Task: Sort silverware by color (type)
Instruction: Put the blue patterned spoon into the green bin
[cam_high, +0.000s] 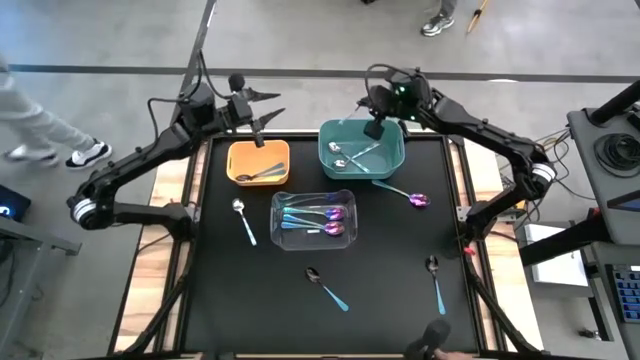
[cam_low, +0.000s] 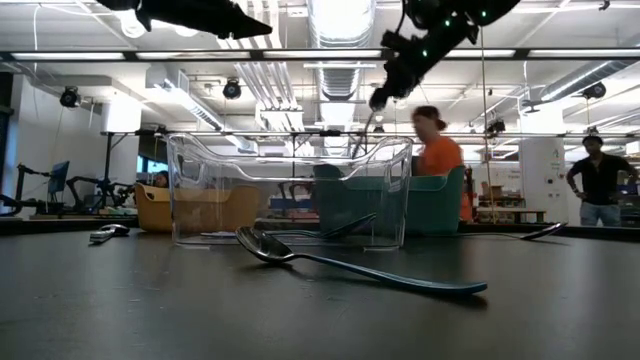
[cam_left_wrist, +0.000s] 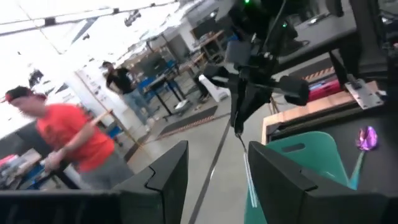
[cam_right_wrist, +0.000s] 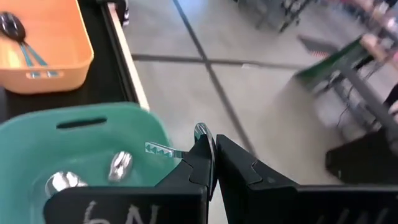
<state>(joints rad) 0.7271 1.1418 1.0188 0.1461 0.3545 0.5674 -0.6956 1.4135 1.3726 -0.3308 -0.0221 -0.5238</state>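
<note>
High view: the right gripper (cam_high: 374, 127), upper centre, hangs over the teal bin (cam_high: 330, 157), pinching a spoon (cam_high: 362, 152); release low, inside the walls. Left gripper (cam_high: 262, 112) waits spread above the orange bin (cam_high: 236, 172).

Right wrist view: jaws together on the spoon's bowl (cam_right_wrist: 201, 132); the handle sticks out left over the bin, long axis near horizontal in the view.

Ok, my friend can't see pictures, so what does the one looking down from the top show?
A black table holds three bins: an orange bin and a green bin at the far edge, and a clear bin with purple spoons in the middle. The right gripper hangs shut over the green bin, the left gripper hovers above the orange one, and four spoons lie loose.
</note>
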